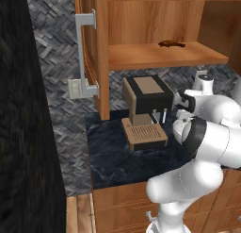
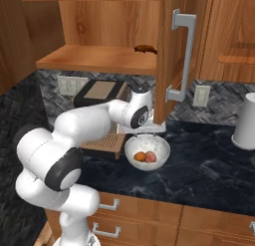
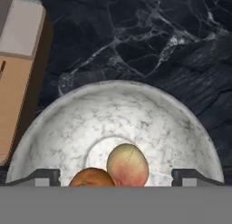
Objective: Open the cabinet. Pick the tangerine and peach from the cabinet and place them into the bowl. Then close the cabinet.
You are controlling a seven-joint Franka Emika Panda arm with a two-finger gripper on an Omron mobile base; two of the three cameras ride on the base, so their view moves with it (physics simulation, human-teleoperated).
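Peach (image 3: 128,165) and tangerine (image 3: 92,177) lie touching in the bowl (image 3: 68,128) on the dark bench (image 2: 209,165), under jaws spread wide and empty (fruit delivered, it seems), so the cabinet (image 2: 167,56), doors open, waits for closing.

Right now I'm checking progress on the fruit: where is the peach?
The peach lies in the bowl, touching the tangerine, directly under the hand. In the right base view the bowl sits on the dark counter beside the coffee machine.
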